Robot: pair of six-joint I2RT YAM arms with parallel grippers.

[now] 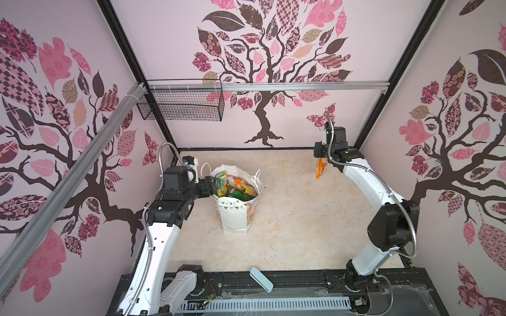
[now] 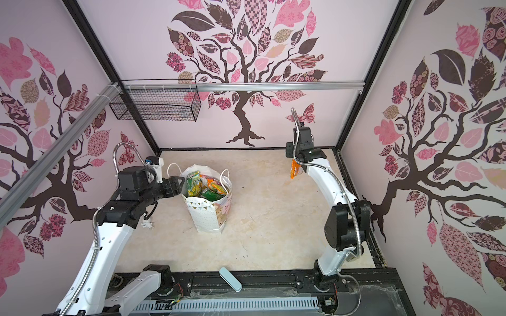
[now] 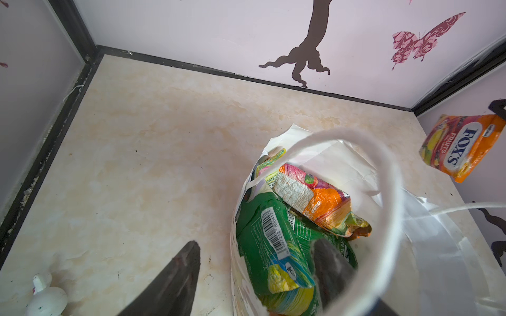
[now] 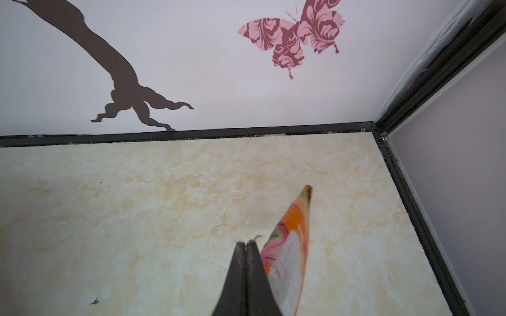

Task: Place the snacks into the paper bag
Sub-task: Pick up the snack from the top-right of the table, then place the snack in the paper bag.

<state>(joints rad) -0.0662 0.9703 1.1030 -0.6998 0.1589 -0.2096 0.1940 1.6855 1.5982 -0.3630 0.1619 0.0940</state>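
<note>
The white dotted paper bag (image 1: 235,216) (image 2: 207,216) stands upright left of the table's centre, and several snacks (image 1: 236,187) (image 2: 206,186) (image 3: 315,202) lie in its mouth, green, yellow and orange. My left gripper (image 1: 211,182) (image 2: 177,183) (image 3: 256,243) is open and straddles the bag's left wall, one finger outside and one inside against a green packet (image 3: 268,240). At the back right my right gripper (image 1: 319,158) (image 2: 292,159) (image 4: 246,243) is shut on an orange FOXS packet (image 1: 320,170) (image 2: 295,170) (image 3: 462,147) (image 4: 290,246), which hangs above the table.
A pale blue oblong bar (image 1: 261,279) (image 2: 230,279) lies at the table's front edge. A black wire basket (image 1: 180,106) (image 2: 158,105) hangs on the back rail, upper left. A small white object (image 2: 146,225) (image 3: 46,298) sits under the left arm. Walls close three sides.
</note>
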